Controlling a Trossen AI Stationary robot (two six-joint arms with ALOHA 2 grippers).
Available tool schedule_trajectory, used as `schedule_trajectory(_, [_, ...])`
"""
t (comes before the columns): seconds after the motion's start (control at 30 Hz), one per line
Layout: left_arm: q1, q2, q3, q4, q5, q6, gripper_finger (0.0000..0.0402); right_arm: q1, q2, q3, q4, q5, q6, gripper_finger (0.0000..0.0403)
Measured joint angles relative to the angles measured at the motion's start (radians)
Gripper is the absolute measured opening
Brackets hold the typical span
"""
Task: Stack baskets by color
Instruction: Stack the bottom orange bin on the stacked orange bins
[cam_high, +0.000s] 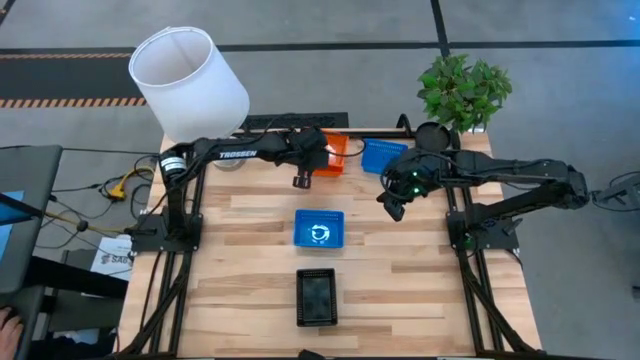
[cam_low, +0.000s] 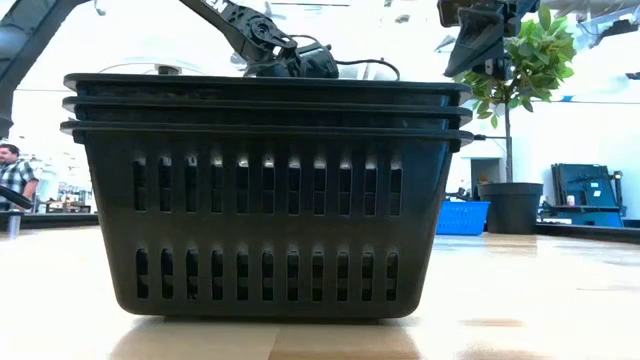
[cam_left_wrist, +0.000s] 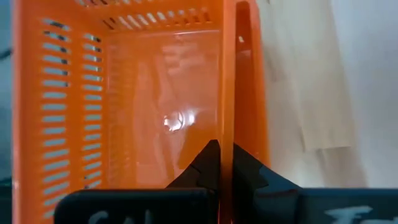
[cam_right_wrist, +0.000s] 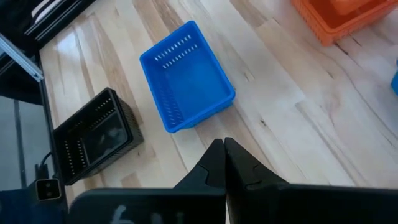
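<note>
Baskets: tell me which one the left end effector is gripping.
The orange basket at the table's far edge, its wall pinched by the left end effector. The blue basket at mid-table and the black stack nearer the front sit untouched.

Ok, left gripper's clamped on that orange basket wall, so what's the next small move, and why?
Probably let go of the orange basket: the left gripper is shut on its wall at the table's far edge. The black stack looks finished; the right gripper hangs shut and empty.

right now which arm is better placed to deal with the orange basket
Left. The left gripper is shut on the orange basket wall at the table's far edge. The right gripper is shut and empty, nearer the far blue basket.
</note>
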Motion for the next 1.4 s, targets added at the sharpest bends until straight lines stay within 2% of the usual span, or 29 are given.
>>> schedule_trajectory(0.27, [0.0, 0.001, 0.0, -0.016, 0.071, -0.075, 0.0, 0.016, 0.0, 0.0, 0.0, 0.04, 0.003, 0.0008])
schedule_trajectory(0.9, [0.003, 0.005, -0.001, -0.057, 0.094, -0.249, 0.0, 0.021, 0.0, 0.0, -0.005, 0.04, 0.003, 0.0008])
schedule_trajectory(1.2, [0.001, 0.005, -0.001, -0.068, 0.094, -0.247, 0.0001, 0.021, 0.0, 0.0, -0.005, 0.039, 0.002, 0.0008])
schedule_trajectory(1.4, [0.0, 0.005, -0.001, -0.064, 0.086, -0.246, 0.0031, 0.021, 0.0, 0.0, -0.005, 0.039, 0.002, 0.0008])
